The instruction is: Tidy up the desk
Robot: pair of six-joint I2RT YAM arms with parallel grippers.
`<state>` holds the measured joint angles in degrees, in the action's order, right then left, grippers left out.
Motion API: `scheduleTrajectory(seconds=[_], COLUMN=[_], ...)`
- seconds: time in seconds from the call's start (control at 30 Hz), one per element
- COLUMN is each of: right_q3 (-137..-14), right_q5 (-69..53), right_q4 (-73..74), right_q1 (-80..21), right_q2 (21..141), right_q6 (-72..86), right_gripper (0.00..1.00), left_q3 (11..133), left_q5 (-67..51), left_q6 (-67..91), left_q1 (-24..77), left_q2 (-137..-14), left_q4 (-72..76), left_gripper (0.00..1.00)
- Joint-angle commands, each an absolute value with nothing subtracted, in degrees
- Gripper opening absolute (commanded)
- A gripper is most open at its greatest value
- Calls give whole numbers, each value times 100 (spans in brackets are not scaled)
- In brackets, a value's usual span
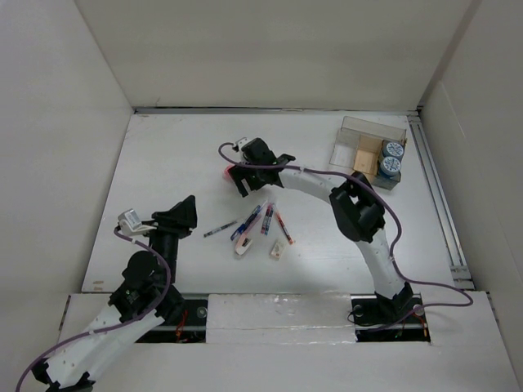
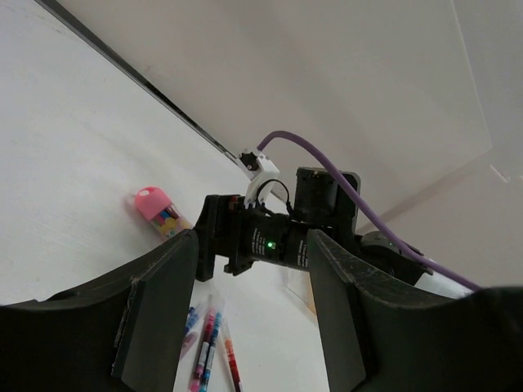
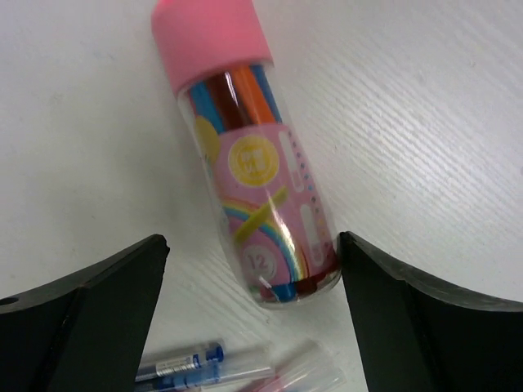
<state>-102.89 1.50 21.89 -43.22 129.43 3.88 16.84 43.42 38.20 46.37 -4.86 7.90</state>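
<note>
step: right end effector [image 3: 253, 269] hovering wide open, empty, astride marker tube [image 3: 245, 163] on desk [image 3: 425, 90] | next: lowering, closing on it

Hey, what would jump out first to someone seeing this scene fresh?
A pink-capped marker tube lies on the white desk, with the right pincer open on either side of its clear end, not touching it. Nearer the arms, loose pens lie scattered mid-desk, and a clear tray sits at the far right corner.

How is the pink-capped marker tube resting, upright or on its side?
On its side: the marker tube lies flat on the desk, its full length showing, with its pink cap on.
</note>
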Motion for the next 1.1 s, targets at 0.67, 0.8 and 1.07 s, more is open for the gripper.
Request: scheduleTrajectory(seconds=[0.67,0.8,1.07], right_q3=[-10706,-9899,-8306], right_q5=[44,-595,481], right_q4=[1505,626,-88], right_q1=[-4237,-3772,-2409], right_q2=[12658,11560,9853], right_q6=[1256,2212,3260], right_gripper=[23,23,20], left_q3=[1679,1679,2039], left_q5=[4184,4122,3639], left_q6=[3779,3718,3577], left_q1=[4623,4623,4623], left_q2=[-563,-606,-1511], left_q4=[1099,1169,1266], left_gripper=[52,53,55])
